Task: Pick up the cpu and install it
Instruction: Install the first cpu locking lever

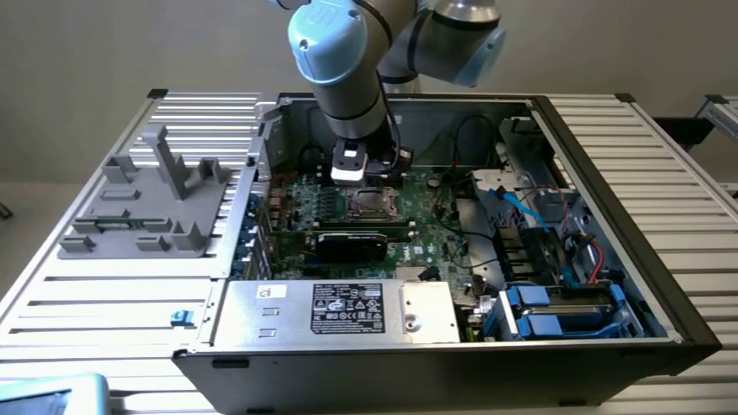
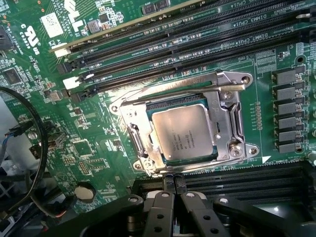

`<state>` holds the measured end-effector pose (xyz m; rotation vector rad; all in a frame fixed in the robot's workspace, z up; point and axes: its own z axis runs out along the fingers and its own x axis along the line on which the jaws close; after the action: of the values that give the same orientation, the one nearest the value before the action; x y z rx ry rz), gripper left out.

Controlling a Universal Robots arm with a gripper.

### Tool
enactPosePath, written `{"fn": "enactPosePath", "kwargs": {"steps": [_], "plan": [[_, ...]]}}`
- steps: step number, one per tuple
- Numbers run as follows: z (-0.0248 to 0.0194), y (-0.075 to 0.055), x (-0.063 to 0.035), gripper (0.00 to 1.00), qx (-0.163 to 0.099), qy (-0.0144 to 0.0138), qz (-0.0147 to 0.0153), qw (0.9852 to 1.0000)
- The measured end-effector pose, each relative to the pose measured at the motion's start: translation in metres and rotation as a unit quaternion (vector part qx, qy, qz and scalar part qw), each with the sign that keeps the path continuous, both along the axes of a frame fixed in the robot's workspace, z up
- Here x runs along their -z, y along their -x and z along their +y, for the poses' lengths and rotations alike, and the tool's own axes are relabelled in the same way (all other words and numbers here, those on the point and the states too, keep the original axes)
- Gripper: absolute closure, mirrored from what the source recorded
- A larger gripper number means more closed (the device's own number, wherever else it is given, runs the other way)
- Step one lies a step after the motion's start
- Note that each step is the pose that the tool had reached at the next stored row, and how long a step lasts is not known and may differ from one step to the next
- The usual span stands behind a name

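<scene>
The gripper (image 2: 174, 186) hangs just above the motherboard (image 2: 98, 143) inside the open computer case (image 1: 600, 173), its fingers (image 2: 168, 183) pressed together and holding nothing. The cpu (image 2: 185, 132) lies flat in the metal-framed socket (image 2: 232, 113), silver top up, just beside the fingertips. In the exterior view the case sits on a slatted tabletop (image 1: 104, 294), with a grey fixture (image 1: 155, 203) to the exterior view's left.

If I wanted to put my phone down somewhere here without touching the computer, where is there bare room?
The ribbed table lies bare in front of the grey fixture, to the exterior view's left of the computer case. Another bare strip runs along the case's side on the exterior view's right. Inside the case it is crowded: cables, cards and the arm over the cpu.
</scene>
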<state>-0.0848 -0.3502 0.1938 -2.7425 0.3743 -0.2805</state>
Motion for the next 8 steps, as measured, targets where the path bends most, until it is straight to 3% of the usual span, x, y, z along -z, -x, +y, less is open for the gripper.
{"fn": "enactPosePath", "kwargs": {"steps": [4,8], "plan": [[0.0,0.0,-0.0089,0.89,0.0,0.0,0.0005,1.0],[-0.0001,0.0,-0.0234,0.89,0.0,0.0,0.0032,1.0]]}}
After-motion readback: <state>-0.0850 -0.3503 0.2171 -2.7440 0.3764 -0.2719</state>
